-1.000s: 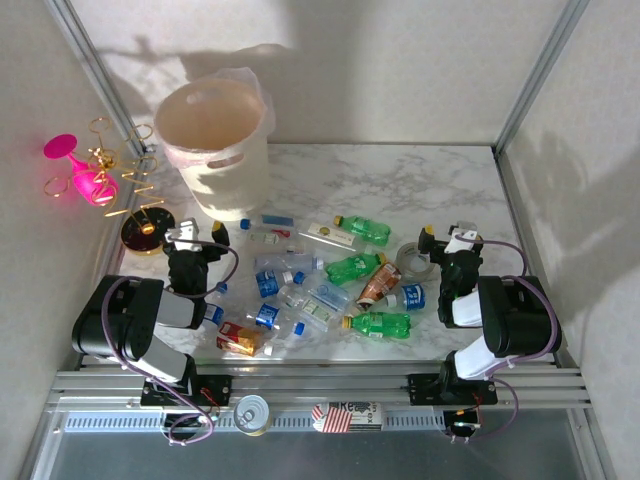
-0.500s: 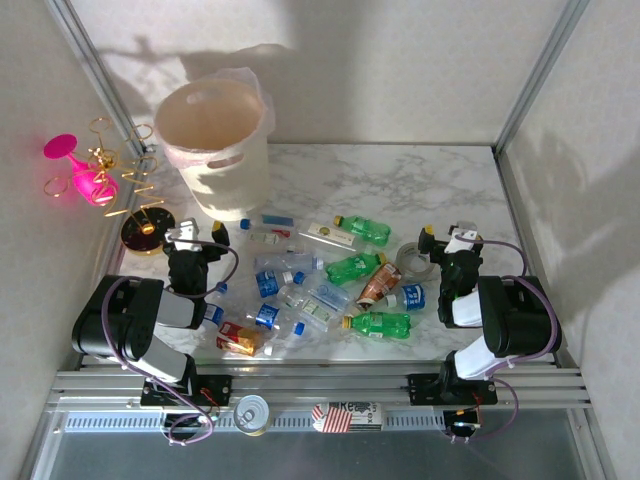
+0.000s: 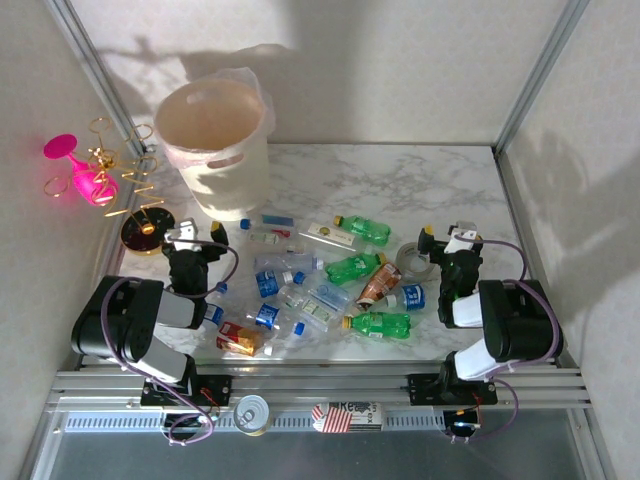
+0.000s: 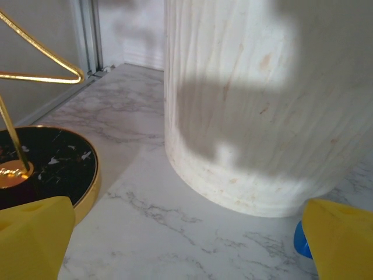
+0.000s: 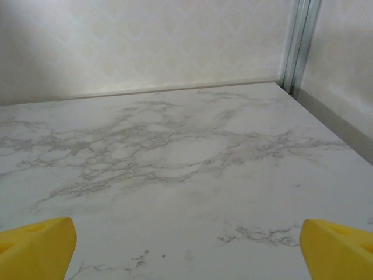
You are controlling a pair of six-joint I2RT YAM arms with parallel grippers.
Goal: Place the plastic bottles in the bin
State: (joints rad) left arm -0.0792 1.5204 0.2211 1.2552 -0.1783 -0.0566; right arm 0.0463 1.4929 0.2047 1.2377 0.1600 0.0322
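Collection not begun. Small clear, green and brown plastic bottles [image 3: 378, 322] lie scattered before the tall ribbed cream-white bin [image 3: 232, 168]. The left gripper [image 3: 199, 238] sits near the bin and the right gripper [image 3: 446, 236] well apart from it; both gape wide and empty. Next move, in my judgement: lower onto a bottle.

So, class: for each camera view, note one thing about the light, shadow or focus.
Top external: hard light throws broad shadows on the back wall behind the bin. Left wrist: a dark shadow crosses the bin's side, and the yellow fingertips look soft. Right wrist: even light on the marble table, no glare.
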